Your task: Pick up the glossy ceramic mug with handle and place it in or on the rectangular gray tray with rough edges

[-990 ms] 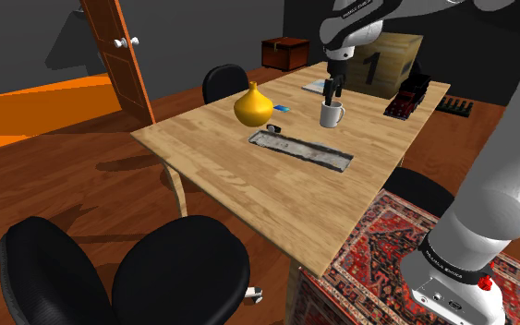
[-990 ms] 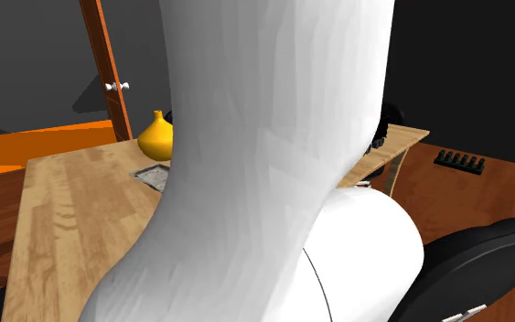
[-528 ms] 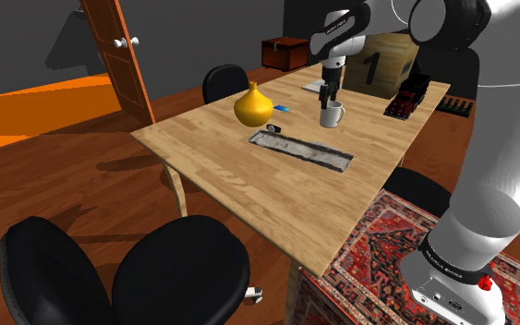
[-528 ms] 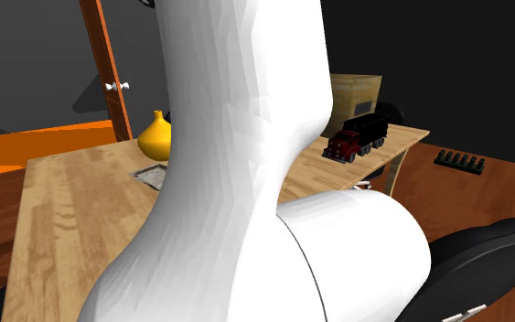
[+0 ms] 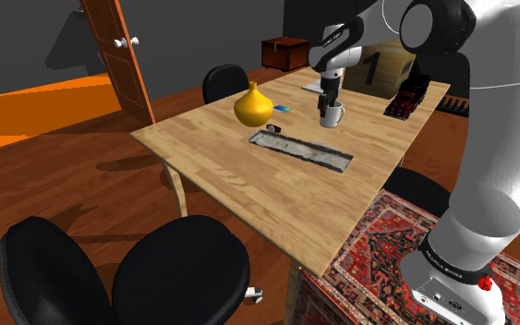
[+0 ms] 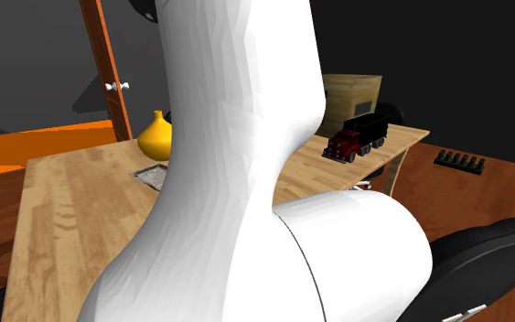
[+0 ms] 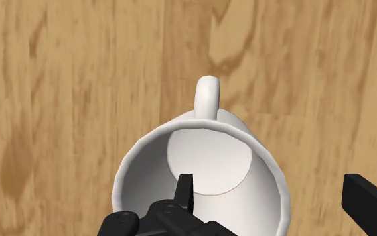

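Upper right of shoulder view: hand (image 5: 327, 109) open, straddling white mug (image 5: 336, 117) wall on counter (image 5: 248, 185); grasp, lift, transfer to gray tray (image 5: 313, 153) remain.

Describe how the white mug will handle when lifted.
The mug looks rigid and glossy, so it may slip. The open pincer straddles its wall away from the handle, so it might tilt when raised.

The arm (image 6: 237, 165) hides most of the tray (image 6: 151, 175) in the second exterior view only; the mug (image 7: 207, 154) runs past the wrist view's edge.
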Robot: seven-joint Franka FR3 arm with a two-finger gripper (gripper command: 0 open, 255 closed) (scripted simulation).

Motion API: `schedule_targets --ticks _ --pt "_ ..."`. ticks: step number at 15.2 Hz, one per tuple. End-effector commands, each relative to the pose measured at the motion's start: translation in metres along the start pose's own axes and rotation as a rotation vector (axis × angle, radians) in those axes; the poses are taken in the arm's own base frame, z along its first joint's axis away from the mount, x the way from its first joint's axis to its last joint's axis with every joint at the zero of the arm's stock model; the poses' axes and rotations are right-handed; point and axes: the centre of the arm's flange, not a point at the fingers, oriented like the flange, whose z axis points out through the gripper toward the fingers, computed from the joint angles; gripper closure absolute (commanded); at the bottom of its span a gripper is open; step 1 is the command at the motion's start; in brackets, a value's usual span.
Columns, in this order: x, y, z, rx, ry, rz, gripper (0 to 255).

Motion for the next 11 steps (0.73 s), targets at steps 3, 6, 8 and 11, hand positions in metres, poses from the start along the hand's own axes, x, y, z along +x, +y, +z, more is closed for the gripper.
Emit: schedule_targets --ticks 3,6,8,11 --pt "0.0000 -0.0006 0.0019 0.000 0.001 0.000 0" --pt "0.0000 -0.0006 0.0018 0.000 0.000 0.000 0" --pt "0.0000 -0.0006 0.0018 0.000 0.000 0.000 255" --pt "0.0000 -0.0006 0.0018 0.000 0.000 0.000 255"
